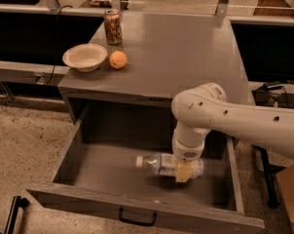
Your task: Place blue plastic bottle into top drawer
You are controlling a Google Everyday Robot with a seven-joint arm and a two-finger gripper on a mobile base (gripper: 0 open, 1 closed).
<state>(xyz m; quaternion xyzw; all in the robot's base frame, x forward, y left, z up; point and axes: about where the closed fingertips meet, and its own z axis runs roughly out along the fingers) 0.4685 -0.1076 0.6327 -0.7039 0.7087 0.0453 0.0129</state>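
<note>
The blue plastic bottle (pixel 159 164), clear with a white cap and a white-and-blue label, lies on its side inside the open top drawer (pixel 79 199), cap pointing left. My gripper (pixel 184 169) reaches down into the drawer from the right and is opening around the bottle's right half; a yellowish fingertip (pixel 183 172) shows in front of it. The bottle is low in the drawer, at or just above its floor. The drawer's black handle (pixel 136 218) is on the front panel.
On the grey cabinet top (pixel 186 52) stand a brown patterned can (pixel 112 27), a white bowl (pixel 85 57) and an orange (pixel 118 59), all at the left. My white arm (pixel 244 123) crosses over the drawer's right side.
</note>
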